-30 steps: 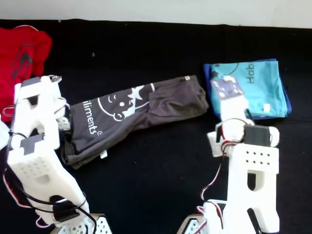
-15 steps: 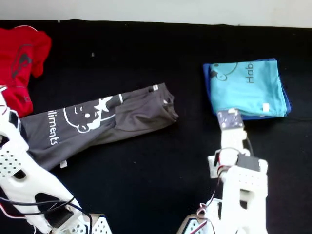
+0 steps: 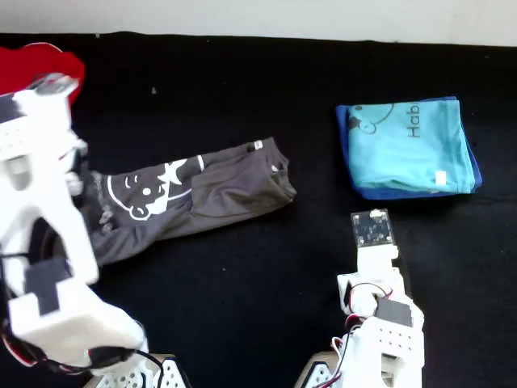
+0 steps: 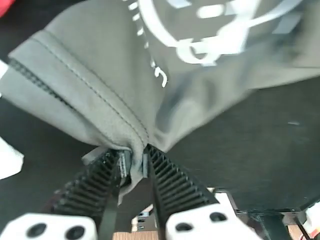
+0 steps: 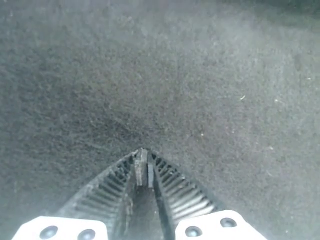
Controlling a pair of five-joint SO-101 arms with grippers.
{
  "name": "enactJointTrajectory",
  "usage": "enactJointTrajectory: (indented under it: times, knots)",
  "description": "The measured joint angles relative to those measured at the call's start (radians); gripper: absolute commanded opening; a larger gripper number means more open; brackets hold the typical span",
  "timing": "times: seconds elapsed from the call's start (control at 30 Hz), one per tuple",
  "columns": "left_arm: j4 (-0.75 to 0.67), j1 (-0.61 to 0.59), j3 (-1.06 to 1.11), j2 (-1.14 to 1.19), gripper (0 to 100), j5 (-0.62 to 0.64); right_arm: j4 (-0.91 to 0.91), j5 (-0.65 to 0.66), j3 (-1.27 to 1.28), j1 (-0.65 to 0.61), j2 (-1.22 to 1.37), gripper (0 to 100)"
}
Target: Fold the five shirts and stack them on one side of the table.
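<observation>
From above, the left arm [image 3: 40,202] covers one end of the grey shirt [image 3: 210,190], part of its print, and most of the red shirt [image 3: 32,61], which the left edge also cuts. Under the teal shirt [image 3: 408,149] we see just the rim of a blue shirt [image 3: 344,145]. The bottom edge cuts off the right arm [image 3: 380,323]. In the left wrist view the grey shirt's hem vanishes between the clamped fingers [image 4: 172,187] of the left gripper [image 4: 132,160]. We cannot tell what the white scrap [image 4: 7,162] is.
</observation>
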Motion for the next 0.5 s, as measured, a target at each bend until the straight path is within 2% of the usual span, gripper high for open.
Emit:
enactJointTrajectory:
  times: [0.23, 0.37, 0.5]
  knots:
    - [0.002, 0.376, -0.052, -0.032, 1, 0.133, 0.000, 0.000, 0.025, 0.002, -0.066, 0.6]
    - [0.002, 0.548, -0.175, 0.089, 1, 0.173, 0.015, 0.000, 0.025, 0.002, -0.103, 0.6]
    - [0.002, 0.652, -0.336, 0.267, 1, 0.178, 0.031, 0.000, 0.026, 0.002, -0.141, 0.6]
